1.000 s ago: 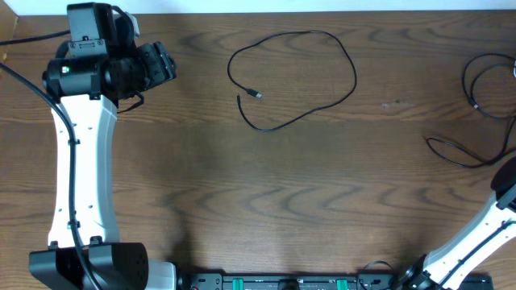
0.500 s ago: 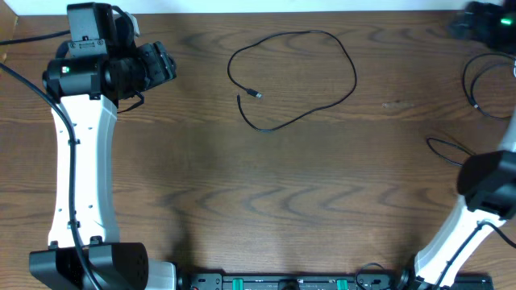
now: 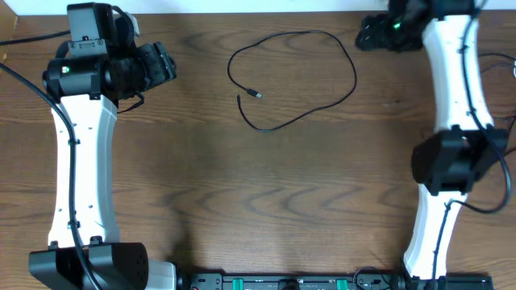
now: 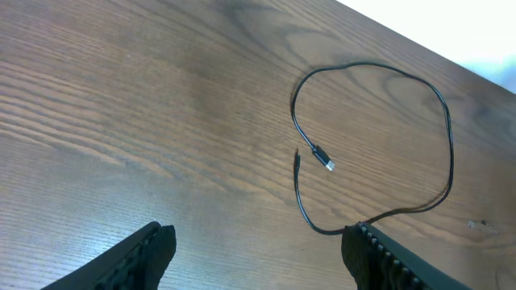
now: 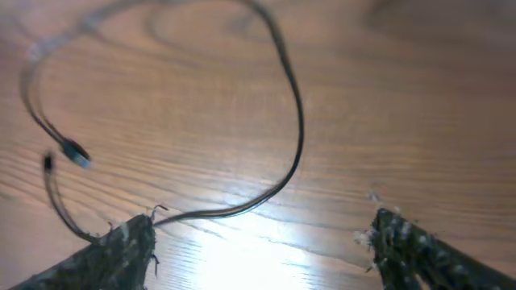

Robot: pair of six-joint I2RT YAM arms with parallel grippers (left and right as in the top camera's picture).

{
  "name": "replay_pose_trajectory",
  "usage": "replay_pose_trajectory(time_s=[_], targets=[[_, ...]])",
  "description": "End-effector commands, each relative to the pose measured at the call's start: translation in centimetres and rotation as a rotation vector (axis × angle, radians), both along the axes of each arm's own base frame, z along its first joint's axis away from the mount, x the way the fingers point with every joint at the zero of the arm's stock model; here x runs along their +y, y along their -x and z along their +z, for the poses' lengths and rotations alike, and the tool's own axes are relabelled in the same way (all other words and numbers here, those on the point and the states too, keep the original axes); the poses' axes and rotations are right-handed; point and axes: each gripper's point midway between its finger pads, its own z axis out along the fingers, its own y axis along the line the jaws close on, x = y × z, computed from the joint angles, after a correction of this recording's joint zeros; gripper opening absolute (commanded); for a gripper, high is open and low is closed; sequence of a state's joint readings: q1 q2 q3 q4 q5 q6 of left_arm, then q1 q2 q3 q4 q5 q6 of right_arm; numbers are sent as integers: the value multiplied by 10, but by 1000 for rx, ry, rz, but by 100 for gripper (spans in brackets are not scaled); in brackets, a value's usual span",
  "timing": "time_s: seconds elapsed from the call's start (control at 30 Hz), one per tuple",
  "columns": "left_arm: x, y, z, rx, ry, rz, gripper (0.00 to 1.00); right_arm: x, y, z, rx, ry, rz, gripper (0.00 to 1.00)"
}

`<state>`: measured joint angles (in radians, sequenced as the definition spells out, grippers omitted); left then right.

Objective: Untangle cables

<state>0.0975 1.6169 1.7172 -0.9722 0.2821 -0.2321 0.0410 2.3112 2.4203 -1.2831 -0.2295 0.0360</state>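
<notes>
A thin black cable (image 3: 355, 79) lies in an open loop at the table's top centre, its small plug (image 3: 256, 95) inside the loop. My left gripper (image 3: 169, 64) hovers left of it, open. In the left wrist view the cable (image 4: 363, 64) lies ahead of the empty left gripper (image 4: 258, 258). My right gripper (image 3: 365, 34) hangs just right of the loop's top, open. In the blurred right wrist view the cable (image 5: 300, 137) curves ahead of the right gripper (image 5: 262, 250) and runs close by the left fingertip (image 5: 121, 242).
More thin black cables (image 3: 498, 58) lie at the table's right edge, partly hidden behind the right arm (image 3: 455, 97). The left arm (image 3: 81, 161) stretches along the left side. The table's far edge runs just above both grippers.
The right arm has swung from the lower right edge up across the table to the top, beside the cable loop. The left arm and the cable have not moved.
</notes>
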Motion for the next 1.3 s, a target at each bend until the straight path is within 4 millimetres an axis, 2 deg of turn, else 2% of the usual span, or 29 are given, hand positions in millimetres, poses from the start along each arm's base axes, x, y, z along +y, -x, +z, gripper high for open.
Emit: replay_pose_trajectory(time_s=[0.0,0.13,0.27,0.37,0.5,0.67,0.97,1.27], targets=[[2,0,-5,16,-5,5,71,2,4,-33,103,24,-89,77],[2,-1,-11,34,-3,4,71,13,9,-63,184,37,-137,73],[2,-2,-13,40,-3,5,71,27,14,-91,253,65,-178,62],[2,-3,-13,38,-3,4,71,26,18,-104,291,97,-254,52],[2,-2,-13,41,-3,4,71,21,20,-109,292,159,-342,46],[2,-2,-14,42,-3,5,72,15,25,-116,283,251,-434,42],[2,-1,-14,45,-3,4,71,22,35,-153,330,244,-444,37],[2,-1,-14,45,-3,4,71,26,29,-168,308,218,-448,35]])
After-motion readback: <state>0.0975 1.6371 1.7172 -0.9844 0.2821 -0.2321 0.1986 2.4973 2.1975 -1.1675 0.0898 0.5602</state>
